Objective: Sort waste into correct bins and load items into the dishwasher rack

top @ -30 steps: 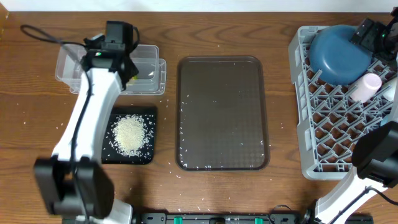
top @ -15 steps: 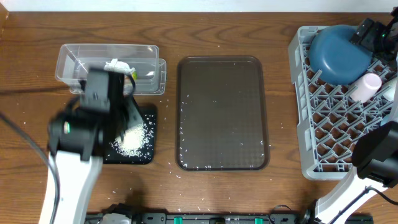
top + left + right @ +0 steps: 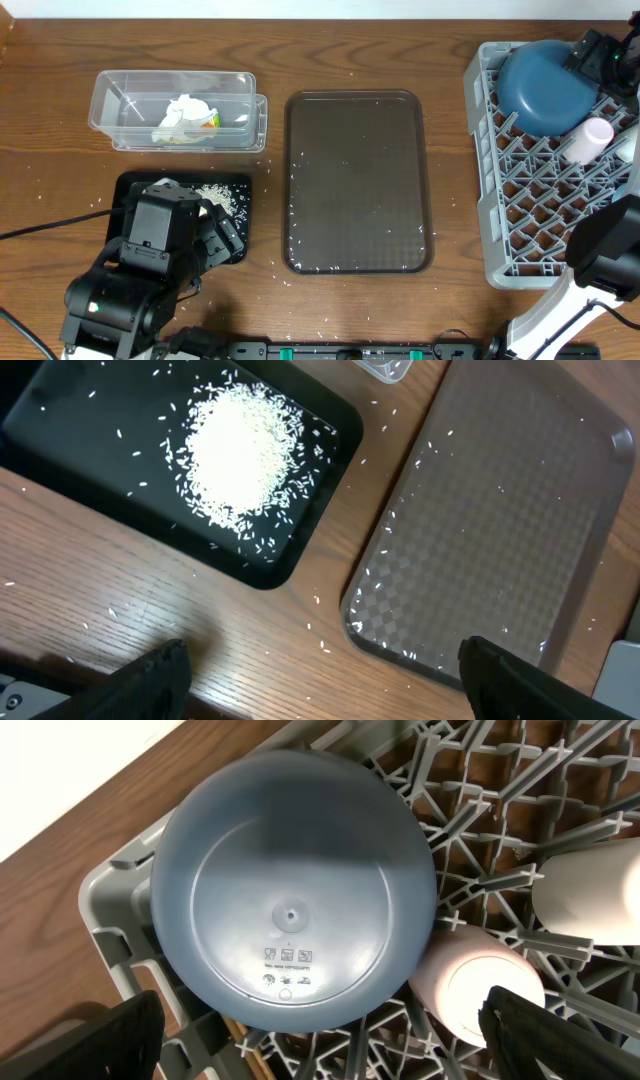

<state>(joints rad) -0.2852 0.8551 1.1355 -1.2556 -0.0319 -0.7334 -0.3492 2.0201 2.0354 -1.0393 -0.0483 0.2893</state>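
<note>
We see the left jaws (image 3: 325,680) spread wide, and nothing sits between them. Their dark fingertips (image 3: 160,672) show only at the lower corners of the wrist view, one above bare desk (image 3: 130,610), the other over the brown tray's edge. The right jaws (image 3: 330,1040) are just as wide and also hold nothing. They hang over the dark-blue dish (image 3: 290,890) without touching it.

The desk is brown wood grain, with a white band (image 3: 300,8) along its far edge. On the left, the heap of rice (image 3: 240,455) lies in the black tray (image 3: 70,440). Stray grains dot that tray, the desk around it and the brown serving tray (image 3: 500,510) in the middle. Beyond the black tray stands the clear tub (image 3: 110,100), which holds the crumpled tissue (image 3: 180,115) and, against it, the yellow-green wrapper (image 3: 208,122).

On the right is the grey rack (image 3: 490,200). The dish rests upside down in its far corner, stamped base toward the wrist camera. The pink cup (image 3: 480,985) lies just beside the dish, and the white cup (image 3: 590,890) is at the rack's right side — only part of it is visible.

The left arm (image 3: 130,290) is folded low at the near-left of the desk, and its wrist covers the near part of the black tray. The right arm (image 3: 600,250) rises from the near-right corner and reaches to the far right, its wrist over the dish's far edge.
</note>
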